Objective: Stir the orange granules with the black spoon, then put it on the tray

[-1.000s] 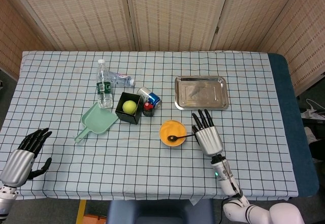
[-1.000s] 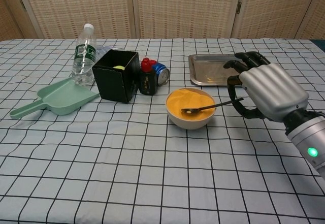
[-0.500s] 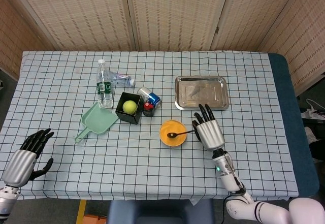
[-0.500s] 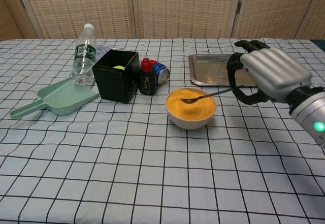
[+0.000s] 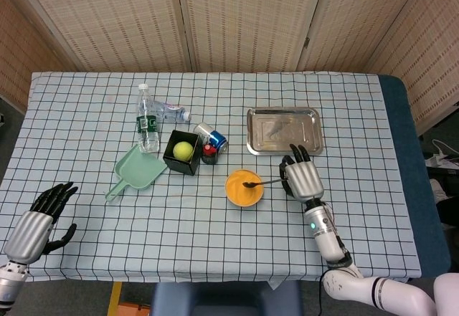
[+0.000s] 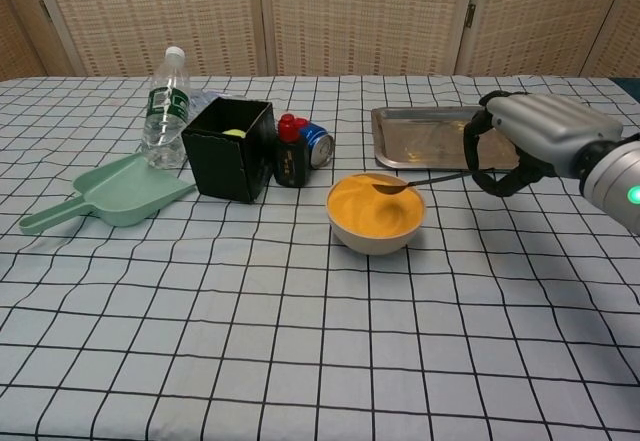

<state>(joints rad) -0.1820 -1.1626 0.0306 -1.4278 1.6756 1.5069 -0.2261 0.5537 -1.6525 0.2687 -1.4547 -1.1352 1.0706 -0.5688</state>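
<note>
Right hand [image 6: 535, 131] has its fingers curled around the handle end of the black spoon [image 6: 425, 177], holding it out to the left so the spoon's bowl hangs just over the far right edge of the orange granules [image 6: 372, 204]. Compared to a second ago the spoon has come up: back then its bowl was sitting down in the granules, now it's lifted clear and nearly level, and the hand has moved farther from the camera, toward the tray [image 6: 432, 131]. The hand is knuckles-up, right next to the tray's near right corner. Left hand [image 5: 39, 218] is way over at the near left of the surface [image 5: 215, 223], holding nothing, fingers spread, hasn't really budged. The white bowl [image 6: 376, 233] sits near the middle, just this side of the tray.
</note>
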